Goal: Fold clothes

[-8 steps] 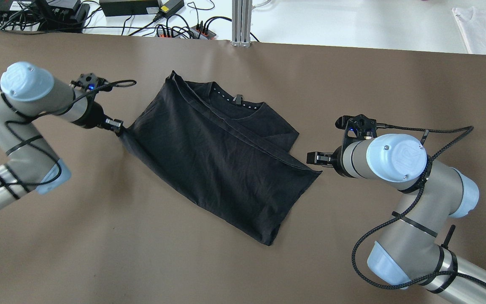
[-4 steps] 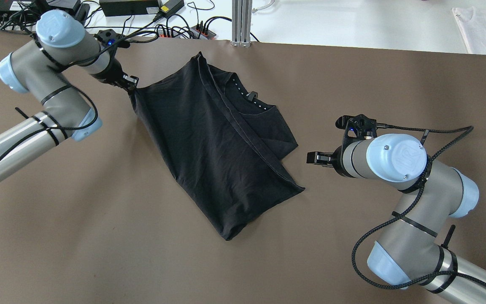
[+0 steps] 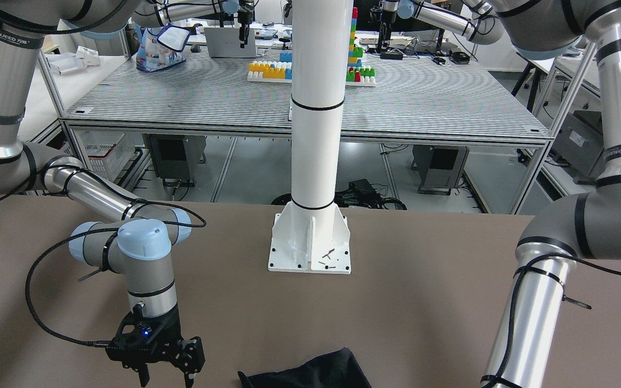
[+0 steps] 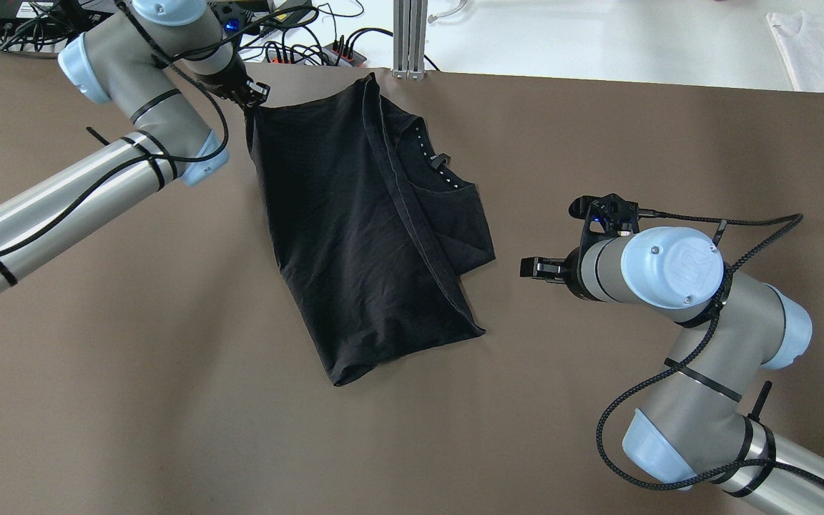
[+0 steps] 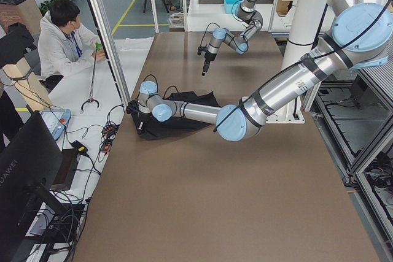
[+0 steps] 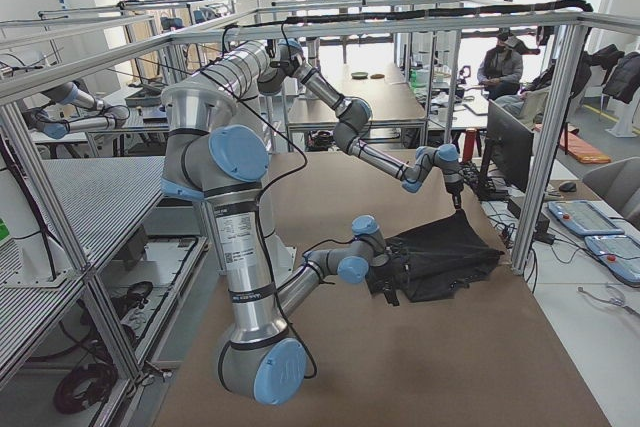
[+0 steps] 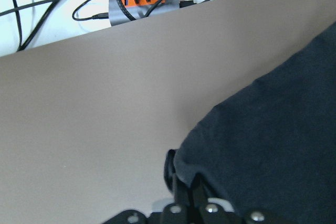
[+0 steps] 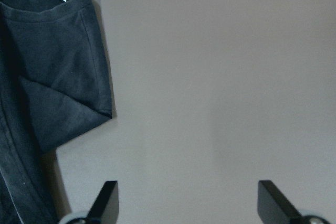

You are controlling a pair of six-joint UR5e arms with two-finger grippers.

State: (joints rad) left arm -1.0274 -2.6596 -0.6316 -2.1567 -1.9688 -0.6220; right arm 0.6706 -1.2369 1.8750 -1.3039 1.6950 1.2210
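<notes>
The clothes are one black garment (image 4: 355, 236), folded over, lying from the table's far edge toward the middle. Its neckline with white marks faces right. My left gripper (image 4: 251, 96) is shut on the garment's far left corner near the table's far edge. In the left wrist view, black fabric (image 7: 273, 145) is pinched between the fingers (image 7: 181, 182). My right gripper (image 4: 530, 268) stands open and empty, a little to the right of the garment's sleeve (image 8: 52, 77), with bare table between its fingertips (image 8: 107, 195). The front-facing view shows only the garment's near tip (image 3: 310, 374).
A power strip with cables (image 4: 312, 54) and an aluminium post (image 4: 408, 36) lie just past the far edge. A white cloth (image 4: 823, 46) lies on the white table beyond. A white pole's base plate (image 3: 310, 248) stands at the robot's side. A person (image 5: 61, 47) sits nearby.
My left gripper has carried the garment's corner toward the far edge and rightward. The garment swung with it, its lower corner drawing away from the right gripper. The right arm stayed still.
</notes>
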